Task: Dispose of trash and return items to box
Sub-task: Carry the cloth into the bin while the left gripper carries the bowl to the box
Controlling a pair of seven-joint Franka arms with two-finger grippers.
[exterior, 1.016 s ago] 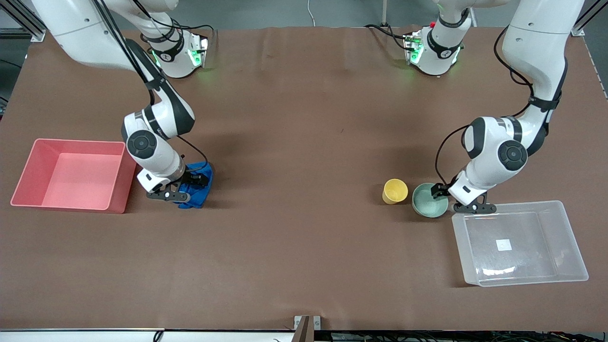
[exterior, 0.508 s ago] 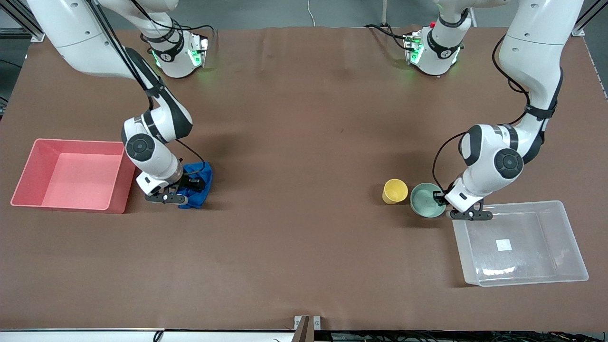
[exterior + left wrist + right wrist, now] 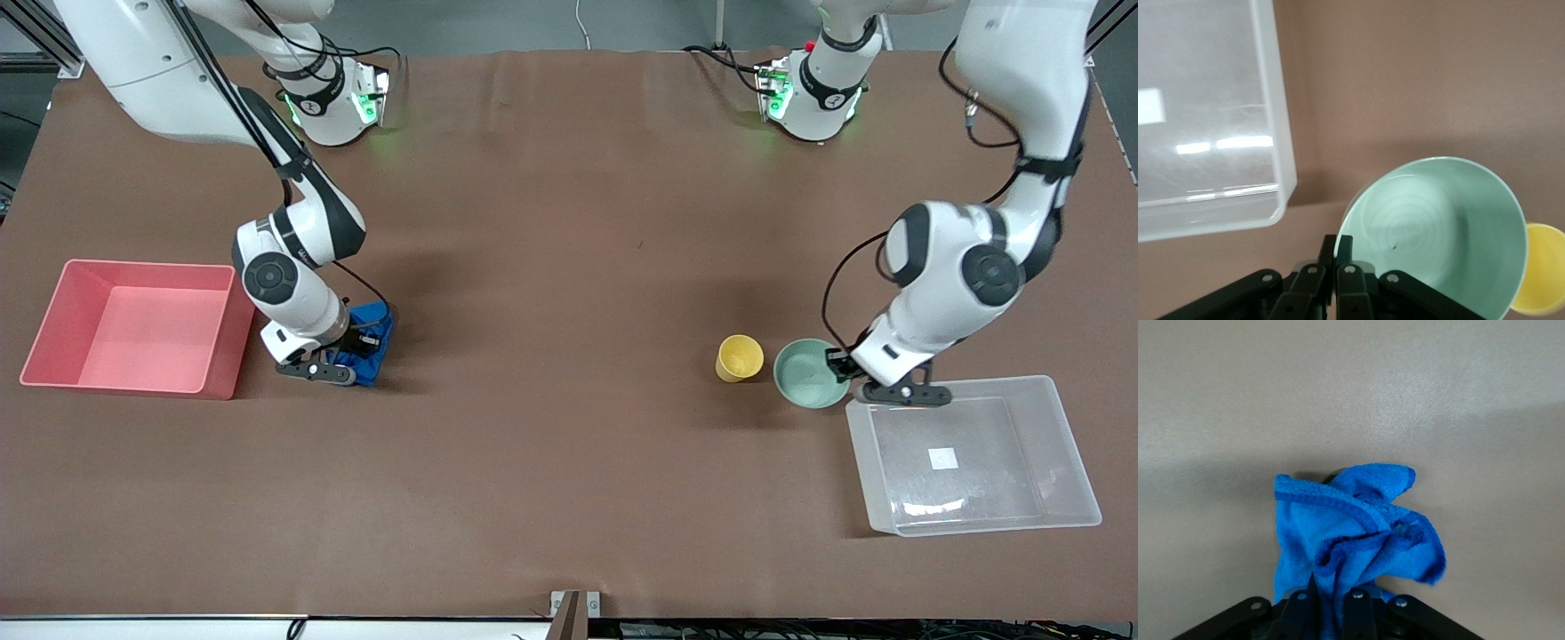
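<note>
Blue rag [image 3: 366,342]: royal-blue soft cloth, crumpled into many folds with darker stitched edges; it is seen on the brown worktop [image 3: 551,267], just beside the pink bin, toward the right arm's end. In the right wrist view the rag [image 3: 1355,530] is bunched upward, its lower part drawn in between the fingers.

Right tool [image 3: 351,345]: closed on the rag; the fingers are seen pinched into the cloth, low at the worktop.

Pink bin [image 3: 49,324]: opaque, rectangular, set at the right arm's end of the worktop; nothing is seen in it.

Green bowl [image 3: 807,375]: pale mint-green, round, with faint concentric rings and a tiny dark speck on its inner floor [image 3: 1431,233]. It is placed between the yellow cup and the clear box, close to the box's corner. Whether it rests flat or is tipped slightly cannot be told.

Left tool [image 3: 840,364]: closed on the bowl's rim; the fingers are seen pressed together at the edge nearest the box.

Yellow cup [image 3: 739,357]: small, plastic, upright, open mouth upward, just beside the bowl on the side toward the right arm. In the left wrist view it is partly hidden by the bowl's rim [image 3: 1541,273].

Clear box [image 3: 1062,444]: large, rectangular, see-through tub with a small white sticker [image 3: 943,458] on its floor; it is set at the left arm's end, nearer the front camera than the bowl.
</note>
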